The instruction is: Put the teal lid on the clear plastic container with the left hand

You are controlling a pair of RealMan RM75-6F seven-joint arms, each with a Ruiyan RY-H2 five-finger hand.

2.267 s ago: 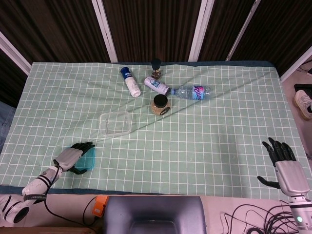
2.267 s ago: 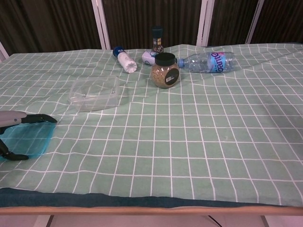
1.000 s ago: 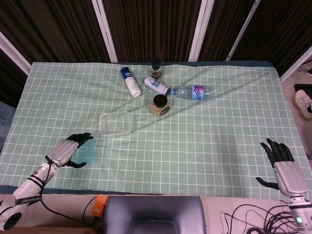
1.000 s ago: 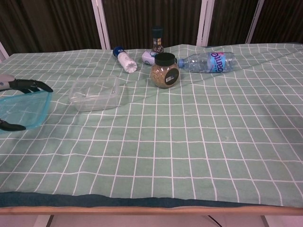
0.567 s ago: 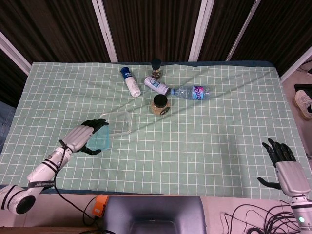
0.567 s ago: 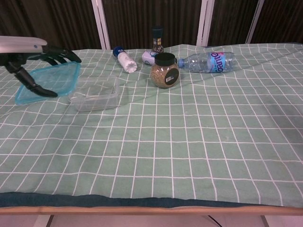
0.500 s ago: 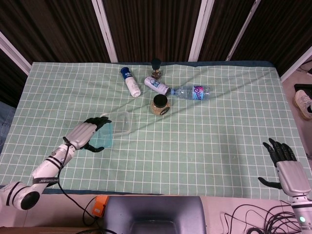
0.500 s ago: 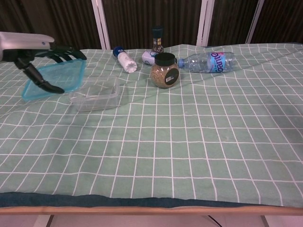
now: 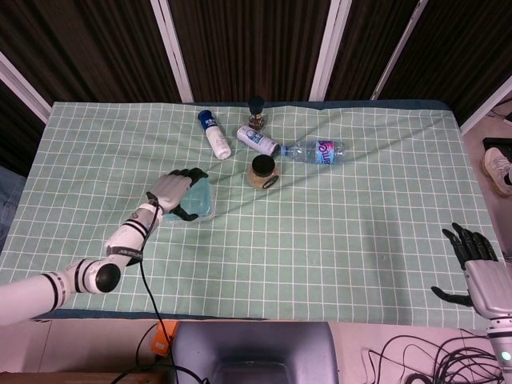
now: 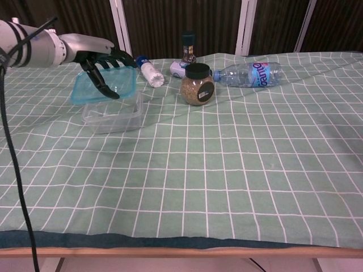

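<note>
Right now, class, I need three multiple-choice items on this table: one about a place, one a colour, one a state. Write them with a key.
1. Where is the lid?
A. Just above the container
B. Beside the water bottle
C. On the cloth's near edge

2. What colour is the cap of the jar?
A. White
B. Black
C. Teal

3. What is the left hand doing?
A. Resting open on the cloth
B. Holding the lid
C. Gripping the jar

Key: 1 A, the lid hangs tilted over the container, not yet seated. 2 B, the jar's cap is black in both views. 3 B, its fingers grip the lid's edge.
</note>
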